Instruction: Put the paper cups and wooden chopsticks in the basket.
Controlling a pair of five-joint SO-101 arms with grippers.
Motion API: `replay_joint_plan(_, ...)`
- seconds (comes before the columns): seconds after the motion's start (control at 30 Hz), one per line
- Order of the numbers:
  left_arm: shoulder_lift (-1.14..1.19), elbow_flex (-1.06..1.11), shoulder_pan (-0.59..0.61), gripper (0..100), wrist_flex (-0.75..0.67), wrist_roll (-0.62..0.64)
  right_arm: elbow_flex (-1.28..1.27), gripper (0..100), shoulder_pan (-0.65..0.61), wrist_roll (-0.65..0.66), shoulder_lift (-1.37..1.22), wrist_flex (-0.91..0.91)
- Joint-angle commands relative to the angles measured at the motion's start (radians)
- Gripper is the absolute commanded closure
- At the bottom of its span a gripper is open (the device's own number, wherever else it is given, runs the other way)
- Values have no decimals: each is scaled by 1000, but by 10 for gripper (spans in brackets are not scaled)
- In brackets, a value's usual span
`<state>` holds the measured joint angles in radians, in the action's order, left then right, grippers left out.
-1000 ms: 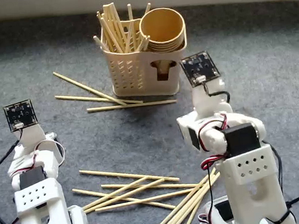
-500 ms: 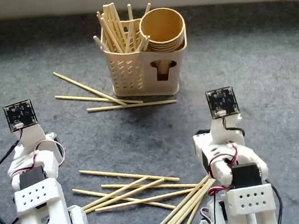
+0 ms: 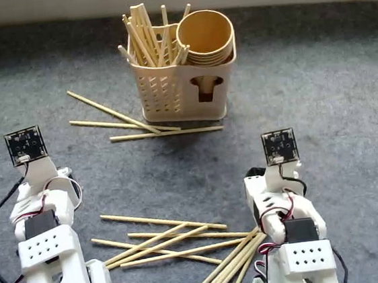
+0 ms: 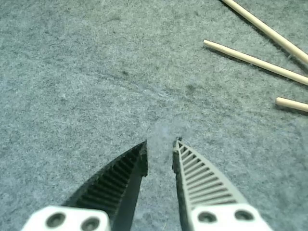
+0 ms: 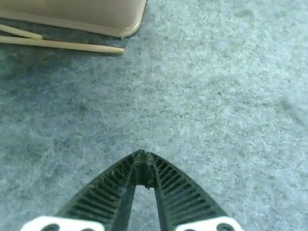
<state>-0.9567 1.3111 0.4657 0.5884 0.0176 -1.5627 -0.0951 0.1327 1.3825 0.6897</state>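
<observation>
Two fingers of the left gripper stand a little apart, holding nothing, off the front-left of the basket. Three wooden chopsticks lie at the basket's front-left foot, and a loose heap lies well in front of it. Inside, more chopsticks stand in its left compartment and stacked paper cups in its right. The right gripper, off the basket's front-right, is pinched closed and empty over grey carpet.
</observation>
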Motion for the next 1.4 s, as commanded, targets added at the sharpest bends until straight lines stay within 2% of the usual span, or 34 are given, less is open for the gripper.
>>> replay_joint_plan(0.0,-18,-16,-8,899,-17,5,-15,992,12,0,13,-77)
replay_joint_plan(0.17,-18,-105,-28,899,26,8,-21,993,12,0,13,-96)
replay_joint_plan(0.37,-18,-252,-180,896,215,-2,-41,993,12,0,13,-99)
replay_joint_plan(0.63,-18,-384,-346,891,408,-239,-58,993,8,2,13,-99)
replay_joint_plan(0.7,-18,-394,-380,863,450,-299,-58,993,8,2,13,-99)
replay_joint_plan(0.9,-13,-406,-490,835,583,-417,-62,993,7,2,13,-99)
replay_joint_plan(1.03,-12,-406,-575,833,664,-428,-62,992,8,2,13,-99)
replay_joint_plan(1.2,-10,-406,-688,768,766,-428,-59,992,30,2,13,-99)
replay_joint_plan(1.37,-10,-401,-783,765,790,-428,-56,992,93,2,13,-99)
